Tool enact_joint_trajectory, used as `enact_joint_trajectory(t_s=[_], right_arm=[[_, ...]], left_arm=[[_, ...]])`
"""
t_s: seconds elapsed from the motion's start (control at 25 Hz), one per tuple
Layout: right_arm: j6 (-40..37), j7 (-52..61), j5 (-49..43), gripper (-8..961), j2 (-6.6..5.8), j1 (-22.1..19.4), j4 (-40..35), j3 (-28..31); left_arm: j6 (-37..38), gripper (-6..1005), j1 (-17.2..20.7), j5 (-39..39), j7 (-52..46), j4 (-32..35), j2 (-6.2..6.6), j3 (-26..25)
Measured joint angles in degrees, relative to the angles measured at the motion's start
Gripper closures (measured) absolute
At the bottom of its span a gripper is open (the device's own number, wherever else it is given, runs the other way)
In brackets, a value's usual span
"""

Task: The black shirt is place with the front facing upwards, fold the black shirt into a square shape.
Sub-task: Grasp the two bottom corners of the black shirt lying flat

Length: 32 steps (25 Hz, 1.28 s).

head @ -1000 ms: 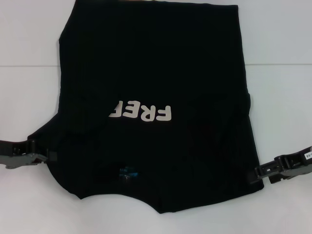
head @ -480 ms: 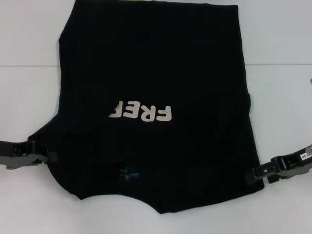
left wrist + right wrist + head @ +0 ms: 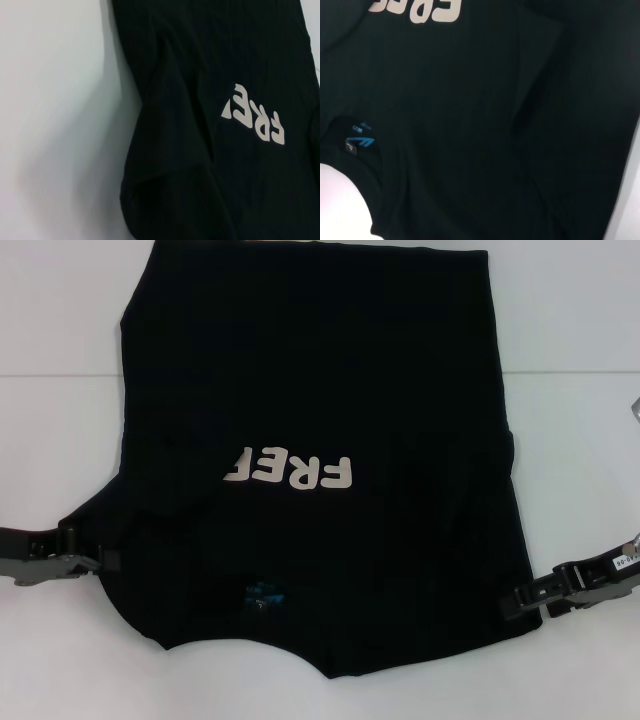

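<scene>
The black shirt lies front up on the white table, its sides folded inward over the front. The pale "FREE" lettering is partly covered, and the blue neck label is at the near end. My left gripper is at the shirt's near left edge, by the shoulder. My right gripper is at its near right edge. The left wrist view shows the shirt and the lettering. The right wrist view shows the shirt and the label.
Bare white table surrounds the shirt on the left, right and near sides. The shirt's far end reaches the top edge of the head view. A small grey object shows at the far right edge.
My right gripper has moved down a little, at the shirt's right edge. The left gripper and the shirt have hardly moved.
</scene>
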Motion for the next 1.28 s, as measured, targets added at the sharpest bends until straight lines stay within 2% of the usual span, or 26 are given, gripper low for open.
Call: enact_joint_trajectory(t_s=[0.76, 1.28], right_arm=[[0.0, -0.1, 0.0, 85, 0.30, 1.4, 1.4, -0.2], [0.2, -0.2, 0.2, 95, 0.98, 2.2, 1.9, -0.8]], left_arm=[[0.0, 950, 0.1, -0.3, 0.5, -0.2, 0.10, 0.0], [0.0, 950, 0.1, -0.4, 0.5, -0.3, 0.10, 0.0]])
